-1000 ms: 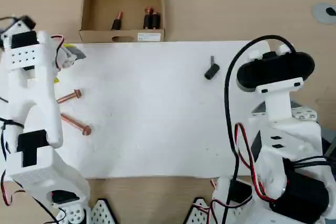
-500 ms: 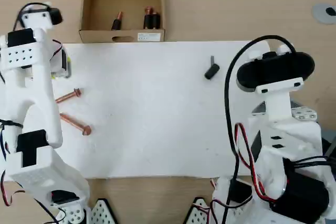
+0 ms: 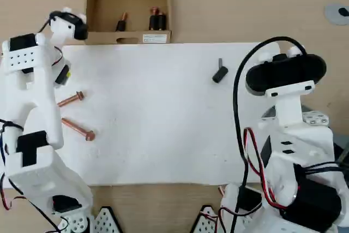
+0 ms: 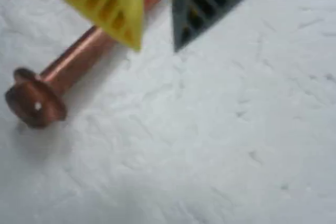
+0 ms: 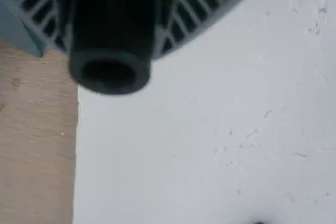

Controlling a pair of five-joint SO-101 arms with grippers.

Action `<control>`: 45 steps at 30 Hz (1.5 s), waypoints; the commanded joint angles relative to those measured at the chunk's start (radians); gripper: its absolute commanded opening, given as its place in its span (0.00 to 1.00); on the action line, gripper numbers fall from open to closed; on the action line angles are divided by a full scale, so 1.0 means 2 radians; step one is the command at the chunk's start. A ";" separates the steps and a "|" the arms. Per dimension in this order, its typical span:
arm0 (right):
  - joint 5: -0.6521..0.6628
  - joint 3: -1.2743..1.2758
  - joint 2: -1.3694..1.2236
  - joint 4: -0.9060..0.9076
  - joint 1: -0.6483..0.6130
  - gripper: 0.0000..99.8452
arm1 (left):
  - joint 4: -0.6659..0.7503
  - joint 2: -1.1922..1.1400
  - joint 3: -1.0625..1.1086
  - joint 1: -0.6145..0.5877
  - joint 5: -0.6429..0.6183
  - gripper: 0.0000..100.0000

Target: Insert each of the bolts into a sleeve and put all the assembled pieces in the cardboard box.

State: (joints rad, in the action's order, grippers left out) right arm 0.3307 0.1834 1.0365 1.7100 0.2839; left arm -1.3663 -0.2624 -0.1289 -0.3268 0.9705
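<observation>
Two copper bolts lie on the white mat at the left, the upper bolt (image 3: 71,100) and the lower bolt (image 3: 78,129). My left gripper (image 3: 61,75) hovers just beyond the upper bolt's tail. In the left wrist view this gripper (image 4: 156,35) is open, its yellow and black fingers either side of that bolt's shank (image 4: 79,64). My right gripper (image 5: 113,3) is shut on a black sleeve (image 5: 110,51) near the mat's right edge. Another black sleeve (image 3: 220,73) lies on the mat. The cardboard box (image 3: 90,9) holds three assembled pieces (image 3: 121,23) (image 3: 157,20).
The right arm (image 3: 286,75) stands over the mat's right side. The white mat (image 3: 152,124) is bare between the bolts and the loose sleeve. Wooden table (image 5: 31,145) borders the mat. A grey disc (image 3: 336,12) sits at the far right corner.
The left arm's wrist has turned, swinging its camera end rightward toward the box corner, and its gripper has come down closer to the upper bolt. The right arm has not moved.
</observation>
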 commanded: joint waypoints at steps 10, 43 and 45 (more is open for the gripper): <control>0.005 0.000 0.000 0.000 0.004 0.01 | 0.003 -0.005 0.028 -0.004 0.079 0.17; 0.005 0.000 0.001 0.000 0.004 0.01 | -0.015 -0.149 -0.044 0.021 0.120 0.01; 0.005 0.000 0.002 0.000 0.004 0.01 | -0.041 -0.149 -0.061 0.021 0.120 0.01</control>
State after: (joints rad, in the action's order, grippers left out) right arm 0.3307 0.1834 1.0365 1.7100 0.2839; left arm -1.4385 -0.5340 -0.1642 -0.2839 1.2052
